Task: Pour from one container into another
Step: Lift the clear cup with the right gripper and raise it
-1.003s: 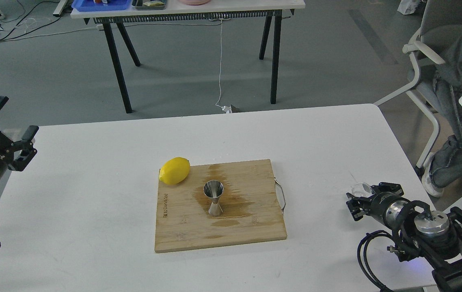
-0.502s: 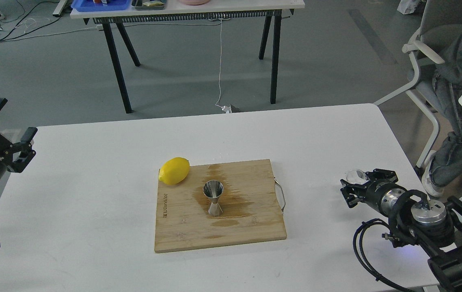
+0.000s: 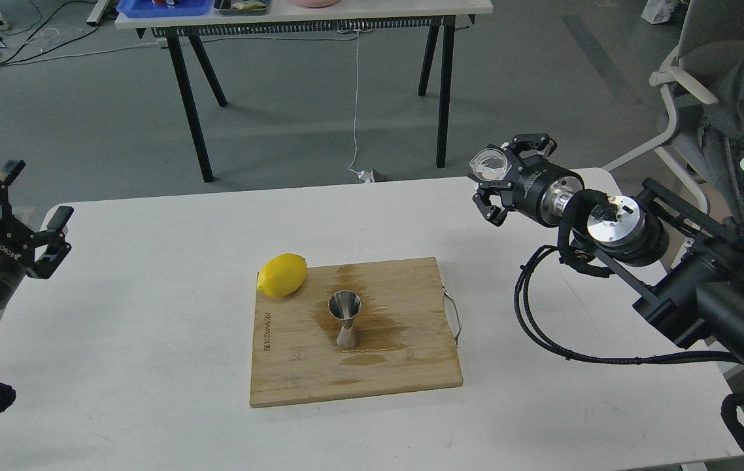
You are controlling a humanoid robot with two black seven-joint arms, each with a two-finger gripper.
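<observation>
The white worktop (image 3: pixel 150 327) carries a bamboo cutting board (image 3: pixel 405 366) near its middle, with a metal handle on its right edge. A dark wet stain spreads over the board around the jigger, so some liquid appears to have landed there already, though the source cannot be told.

The right hand (image 3: pixel 493 186) is raised above the worktop's far right part, its fingers clamped on the small clear glass cup (image 3: pixel 488 164), which is held roughly upright with its mouth facing up. Whether it holds any liquid cannot be told. The left hand (image 3: pixel 32 222) hangs over the left edge with its fingers apart and nothing between them.

A lemon (image 3: pixel 282 275) lies on the board's far left corner. The steel jigger (image 3: pixel 344 318) stands upright on the board, near the lemon and well apart from the cup.

As a judgement, the cup is lifted but not yet above the jigger; carrying it over and pouring remain.
</observation>
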